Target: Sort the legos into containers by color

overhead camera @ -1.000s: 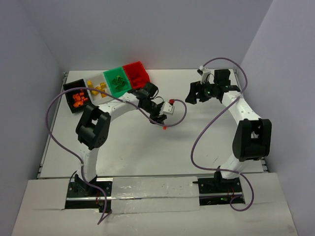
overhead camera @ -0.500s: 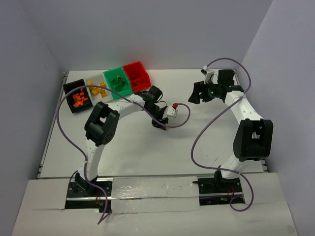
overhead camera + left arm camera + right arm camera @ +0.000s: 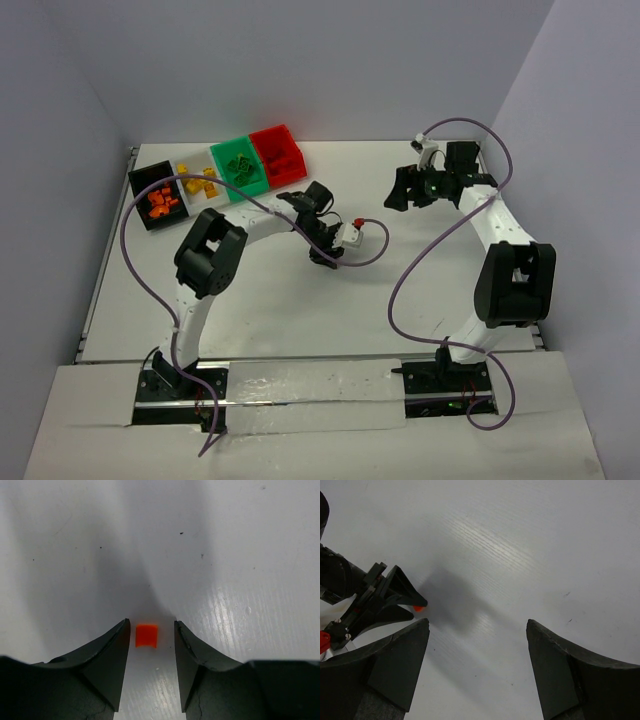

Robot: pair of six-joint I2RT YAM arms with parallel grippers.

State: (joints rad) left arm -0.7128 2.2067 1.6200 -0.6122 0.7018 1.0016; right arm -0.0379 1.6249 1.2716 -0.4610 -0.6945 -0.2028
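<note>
A small orange lego (image 3: 147, 635) lies on the white table between the fingertips of my left gripper (image 3: 151, 625). The jaws are open, with a thin gap on each side of the piece. From above, the left gripper (image 3: 328, 256) points down at mid-table and hides the piece. In the right wrist view the orange lego (image 3: 418, 608) peeks out at the left gripper's tips. My right gripper (image 3: 477, 625) is open wide and empty, hovering at the back right (image 3: 395, 192). The containers sit in a row at the back left: black (image 3: 148, 172), white (image 3: 222, 196), green (image 3: 226, 149), red (image 3: 267, 133).
Orange legos (image 3: 160, 203) lie in the black bin, yellow ones (image 3: 200, 181) in the white bin and green ones (image 3: 240, 163) in the green bin. Purple cables (image 3: 400, 280) loop over the table from both arms. Grey walls enclose the table on three sides.
My left gripper has come down over the orange lego, which showed just beyond its tips a second ago, and its jaws have narrowed a little. The right arm shifted slightly right.
</note>
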